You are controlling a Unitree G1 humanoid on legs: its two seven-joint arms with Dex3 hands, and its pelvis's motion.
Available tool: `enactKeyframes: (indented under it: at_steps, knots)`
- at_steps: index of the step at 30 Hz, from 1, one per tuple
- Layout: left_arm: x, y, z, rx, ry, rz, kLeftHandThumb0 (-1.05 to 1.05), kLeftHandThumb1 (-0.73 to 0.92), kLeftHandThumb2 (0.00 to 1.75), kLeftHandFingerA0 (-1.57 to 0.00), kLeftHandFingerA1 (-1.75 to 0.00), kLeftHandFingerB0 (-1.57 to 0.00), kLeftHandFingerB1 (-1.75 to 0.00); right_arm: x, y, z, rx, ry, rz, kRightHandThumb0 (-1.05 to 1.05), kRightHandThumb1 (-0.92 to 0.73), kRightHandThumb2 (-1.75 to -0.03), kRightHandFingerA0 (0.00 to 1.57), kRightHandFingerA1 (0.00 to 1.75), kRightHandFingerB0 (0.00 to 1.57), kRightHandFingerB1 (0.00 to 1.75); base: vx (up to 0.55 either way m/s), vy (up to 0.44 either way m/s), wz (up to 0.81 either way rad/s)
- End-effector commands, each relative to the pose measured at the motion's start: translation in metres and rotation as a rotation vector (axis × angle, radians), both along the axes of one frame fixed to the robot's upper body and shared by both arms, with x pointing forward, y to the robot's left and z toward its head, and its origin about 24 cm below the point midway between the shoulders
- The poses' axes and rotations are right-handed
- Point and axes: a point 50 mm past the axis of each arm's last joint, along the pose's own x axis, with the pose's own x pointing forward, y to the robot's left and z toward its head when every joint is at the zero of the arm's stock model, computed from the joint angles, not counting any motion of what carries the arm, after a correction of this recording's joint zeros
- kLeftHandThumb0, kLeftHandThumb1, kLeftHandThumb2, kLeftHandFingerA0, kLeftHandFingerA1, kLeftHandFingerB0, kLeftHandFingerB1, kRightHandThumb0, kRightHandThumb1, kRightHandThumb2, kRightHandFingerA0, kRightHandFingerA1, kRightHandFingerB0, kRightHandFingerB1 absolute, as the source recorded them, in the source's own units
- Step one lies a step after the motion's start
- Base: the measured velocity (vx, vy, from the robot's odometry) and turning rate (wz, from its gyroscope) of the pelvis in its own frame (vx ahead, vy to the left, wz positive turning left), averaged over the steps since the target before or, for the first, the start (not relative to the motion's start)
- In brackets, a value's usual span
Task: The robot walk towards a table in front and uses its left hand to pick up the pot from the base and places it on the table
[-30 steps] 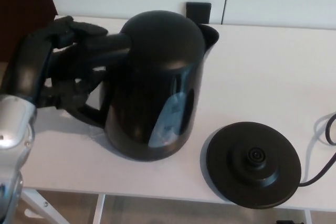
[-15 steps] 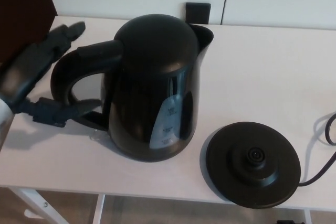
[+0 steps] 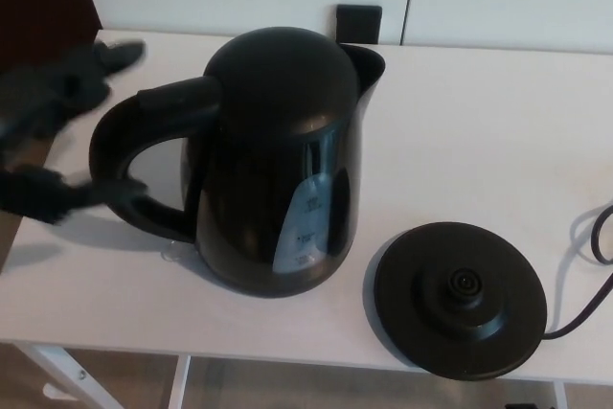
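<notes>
The pot is set upright on the white table, just left of the round base with its cable. The blurred left hand is spread open beside the handle, holding nothing. A small black block is seen behind the pot.
</notes>
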Motion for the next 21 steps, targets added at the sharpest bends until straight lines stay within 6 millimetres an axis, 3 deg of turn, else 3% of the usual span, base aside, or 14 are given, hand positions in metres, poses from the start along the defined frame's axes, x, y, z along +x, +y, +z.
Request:
enactKeyframes:
  at_steps: [1,5,6,7,8,10,11,14,15,17,18,21]
  knots:
    - [-0.039,0.068,0.063,-0.334,0.006,-0.196,-0.98,0.51,0.62,0.00,0.00,0.00,0.00,-0.013,-0.023,0.000,-0.041,0.039,-0.018,-0.45,-0.63,-0.60,0.84,0.45,0.71,0.41,0.00,0.000,0.00]
    - [-0.057,0.102,0.063,-0.395,-0.001,-0.016,-1.03,0.52,0.57,0.00,0.00,0.00,0.00,-0.015,-0.027,0.000,-0.057,0.049,-0.025,-0.46,-0.62,-0.60,0.83,0.45,0.69,0.41,0.00,0.000,0.00]
    - [-0.068,0.121,0.052,-0.397,0.009,0.040,-0.86,0.46,0.55,0.00,0.00,0.00,0.00,-0.015,-0.028,0.000,-0.066,0.049,-0.030,-0.47,-0.62,-0.60,0.85,0.45,0.69,0.41,0.00,0.000,0.00]
    - [-0.072,0.128,0.048,-0.397,0.015,0.059,-0.86,0.46,0.55,0.00,0.00,0.00,0.00,-0.015,-0.028,0.000,-0.069,0.049,-0.031,-0.47,-0.62,-0.60,0.85,0.45,0.69,0.41,0.00,0.000,0.00]
    - [-0.084,0.142,0.023,-0.325,0.087,0.139,-0.78,0.51,0.56,0.00,0.00,0.00,0.00,-0.018,-0.030,-0.001,-0.068,0.054,-0.045,-0.47,-0.61,-0.60,0.86,0.47,0.68,0.41,0.00,0.000,0.00]
    - [-0.096,0.148,-0.001,-0.230,0.137,0.175,-0.80,0.51,0.59,0.00,-0.01,0.00,0.00,-0.024,-0.031,-0.002,-0.070,0.059,-0.054,-0.47,-0.61,-0.60,0.86,0.48,0.67,0.40,0.00,0.000,0.00]
    - [-0.107,0.151,-0.029,-0.206,0.201,0.191,-0.82,0.48,0.85,0.00,-0.14,0.00,0.00,-0.026,-0.032,-0.002,-0.071,0.055,-0.063,-0.47,-0.62,-0.60,0.89,0.51,0.65,0.40,0.00,0.000,0.00]
    - [-0.141,0.150,-0.091,-0.239,0.360,0.254,-0.81,0.48,0.83,0.00,-0.12,0.00,0.00,-0.033,-0.035,-0.003,-0.074,0.049,-0.085,-0.47,-0.62,-0.60,0.84,0.50,0.64,0.39,0.00,0.000,0.00]
    - [-0.146,0.150,-0.098,-0.244,0.376,0.261,-0.81,0.48,0.83,0.00,-0.12,0.00,0.00,-0.035,-0.035,-0.003,-0.074,0.052,-0.090,-0.47,-0.62,-0.60,0.84,0.50,0.64,0.39,0.00,0.000,0.00]
    - [-0.168,0.148,-0.132,-0.158,0.436,0.306,-0.84,0.53,0.84,0.00,-0.10,0.00,0.00,-0.039,-0.034,-0.005,-0.045,0.050,-0.140,-0.45,-0.60,-0.59,0.82,0.48,0.63,0.39,0.00,0.000,0.00]
    - [-0.180,0.139,-0.156,-0.038,0.493,0.349,-0.91,0.61,0.93,0.00,-0.12,0.00,-0.03,-0.041,-0.034,-0.006,-0.046,0.058,-0.167,-0.50,-0.60,-0.60,0.73,0.45,0.57,0.38,0.00,0.000,0.00]
    - [-0.200,0.130,-0.185,0.009,0.573,0.430,-0.89,0.59,0.90,0.00,-0.09,0.00,-0.01,-0.046,-0.036,-0.006,-0.034,0.053,-0.187,-0.50,-0.60,-0.60,0.71,0.43,0.54,0.37,0.00,0.000,0.00]
